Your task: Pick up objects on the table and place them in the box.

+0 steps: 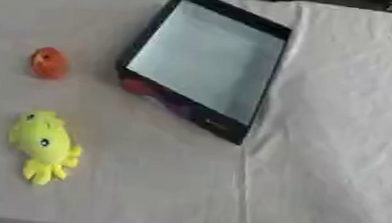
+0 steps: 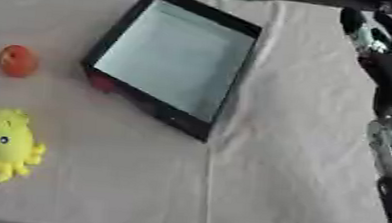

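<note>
The right arm, black with silver joints, runs down the right edge of the right eye view, from the upper corner to the lower corner. Its right hand (image 2: 374, 28) shows at the top right, above the far right side of the bench (image 2: 298, 192), apart from every object. Dark fingers (image 2: 351, 18) stick up there, but they are blurred, so I cannot tell whether they are spread or curled. Nothing can be seen in the hand. In the left eye view only a dark sliver of this arm appears at the upper right edge.

The bench is covered by a creased, pale cloth. A black, square, open-topped box with a pale inside (image 1: 205, 59) sits at the upper middle, turned askew. Its inside looks bare. A small, round, orange-red object (image 1: 49, 63) lies on the cloth to the left of the box, near it but not touching. A yellow plush toy with dark eyes and short tentacles (image 1: 44, 146) lies nearer the front left, well apart from the box.
</note>
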`<state>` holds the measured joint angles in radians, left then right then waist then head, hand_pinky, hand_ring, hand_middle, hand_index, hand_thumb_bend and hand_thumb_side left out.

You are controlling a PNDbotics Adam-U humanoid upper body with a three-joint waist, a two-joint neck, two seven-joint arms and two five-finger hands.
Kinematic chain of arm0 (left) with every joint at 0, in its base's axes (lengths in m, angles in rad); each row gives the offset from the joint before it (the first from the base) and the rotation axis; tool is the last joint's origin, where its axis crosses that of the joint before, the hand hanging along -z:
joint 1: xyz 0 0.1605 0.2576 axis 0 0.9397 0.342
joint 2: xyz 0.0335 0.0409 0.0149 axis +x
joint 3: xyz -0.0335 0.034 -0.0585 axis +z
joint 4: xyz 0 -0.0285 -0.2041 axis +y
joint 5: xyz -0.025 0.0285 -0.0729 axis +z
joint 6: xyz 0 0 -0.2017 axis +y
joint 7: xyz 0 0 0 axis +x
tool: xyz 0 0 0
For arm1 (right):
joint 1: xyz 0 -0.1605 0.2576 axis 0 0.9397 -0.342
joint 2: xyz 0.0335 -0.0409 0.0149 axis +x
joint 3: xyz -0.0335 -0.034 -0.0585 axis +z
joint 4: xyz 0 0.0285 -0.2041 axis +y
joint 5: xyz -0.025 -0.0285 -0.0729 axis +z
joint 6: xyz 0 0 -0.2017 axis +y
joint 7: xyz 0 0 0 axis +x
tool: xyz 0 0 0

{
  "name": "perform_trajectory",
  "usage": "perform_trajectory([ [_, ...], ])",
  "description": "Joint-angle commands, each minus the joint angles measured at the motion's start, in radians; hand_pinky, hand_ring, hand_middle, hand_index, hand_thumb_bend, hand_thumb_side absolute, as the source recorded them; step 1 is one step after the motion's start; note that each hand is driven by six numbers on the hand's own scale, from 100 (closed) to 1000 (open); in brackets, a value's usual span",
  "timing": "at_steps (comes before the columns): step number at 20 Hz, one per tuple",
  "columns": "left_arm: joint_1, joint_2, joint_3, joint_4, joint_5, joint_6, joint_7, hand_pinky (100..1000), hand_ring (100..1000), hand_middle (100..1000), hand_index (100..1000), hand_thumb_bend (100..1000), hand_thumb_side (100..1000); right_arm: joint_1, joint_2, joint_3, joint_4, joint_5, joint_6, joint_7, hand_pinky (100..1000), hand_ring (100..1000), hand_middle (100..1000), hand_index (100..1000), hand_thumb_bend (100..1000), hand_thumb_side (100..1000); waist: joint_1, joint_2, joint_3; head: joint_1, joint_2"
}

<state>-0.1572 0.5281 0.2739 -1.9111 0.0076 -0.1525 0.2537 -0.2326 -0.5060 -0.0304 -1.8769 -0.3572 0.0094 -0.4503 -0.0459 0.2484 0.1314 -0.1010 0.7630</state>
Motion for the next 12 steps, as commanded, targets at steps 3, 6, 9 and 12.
perform_trajectory([
  [3,-0.002,0.035,0.005,-0.007,-0.005,-0.001,-0.002,785,578,691,796,559,425,-0.007,-0.021,-0.008,-0.012,-0.004,0.000,-0.001,928,893,921,852,713,333,0.004,-0.024,0.001,0.001,0.007],
  [6,-0.001,0.040,0.004,-0.006,-0.008,-0.002,-0.004,785,578,691,797,560,426,-0.006,-0.022,-0.007,-0.011,-0.003,0.000,0.000,928,893,920,852,713,333,0.006,-0.024,0.002,0.006,0.007],
  [9,0.001,0.058,0.000,-0.006,-0.017,-0.004,-0.013,783,578,692,802,559,426,-0.005,-0.024,-0.006,-0.012,-0.003,0.000,0.002,928,893,920,852,714,332,0.007,-0.024,0.003,0.009,0.007],
  [12,0.007,0.115,-0.008,-0.013,-0.058,0.000,-0.042,782,584,698,812,562,432,-0.001,-0.029,-0.005,-0.011,0.000,0.001,0.003,928,893,920,852,716,330,0.008,-0.025,0.005,0.005,0.007],
])
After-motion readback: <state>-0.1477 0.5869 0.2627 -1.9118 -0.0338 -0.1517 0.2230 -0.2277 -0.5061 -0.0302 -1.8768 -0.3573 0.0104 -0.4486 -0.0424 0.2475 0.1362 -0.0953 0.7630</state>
